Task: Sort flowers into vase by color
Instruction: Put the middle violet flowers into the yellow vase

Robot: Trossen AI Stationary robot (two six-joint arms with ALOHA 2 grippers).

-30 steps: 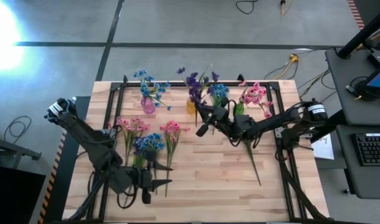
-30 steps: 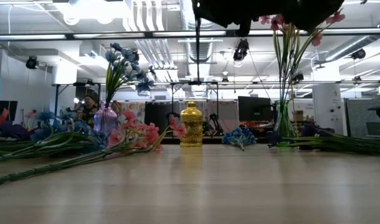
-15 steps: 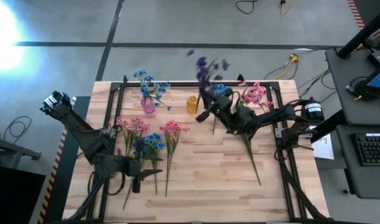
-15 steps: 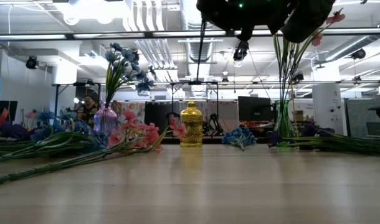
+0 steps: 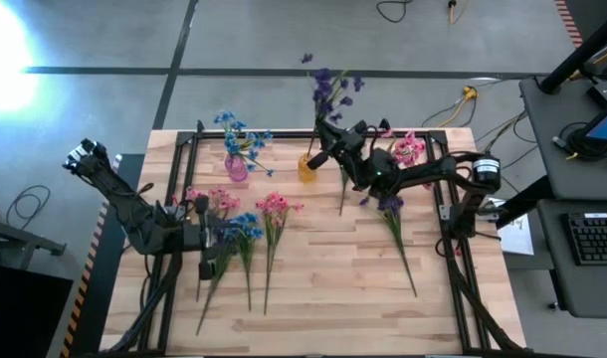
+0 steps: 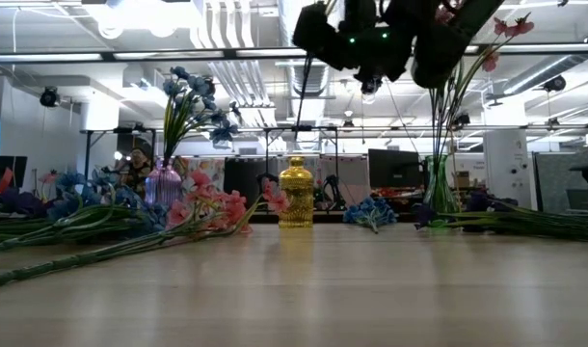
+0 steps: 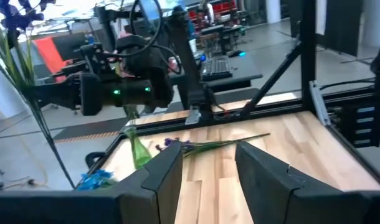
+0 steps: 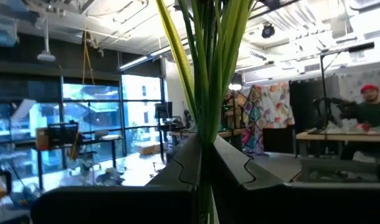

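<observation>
we see the right gripper (image 5: 329, 151) pinching a dark purple sprig (image 5: 326, 91) above the yellow vase (image 5: 306, 167) at the worktop's far edge. the left gripper (image 5: 206, 239) hangs half spread over the blue sprig (image 5: 242, 228) near the left edge. three vases stand.

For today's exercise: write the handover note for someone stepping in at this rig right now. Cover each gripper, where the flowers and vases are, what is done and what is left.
Right gripper: shut on a purple sprig, held upright above the yellow vase.
Left gripper: fingers apart, empty, high over the loose flowers at table left.
Done: blue flowers stand in the pink vase; pink flowers stand in the green vase.
Left: get the purple sprig's stem into the yellow vase. Pink sprigs and blue sprigs lie at table left; another purple sprig and a blue one lie near the right arm.
</observation>
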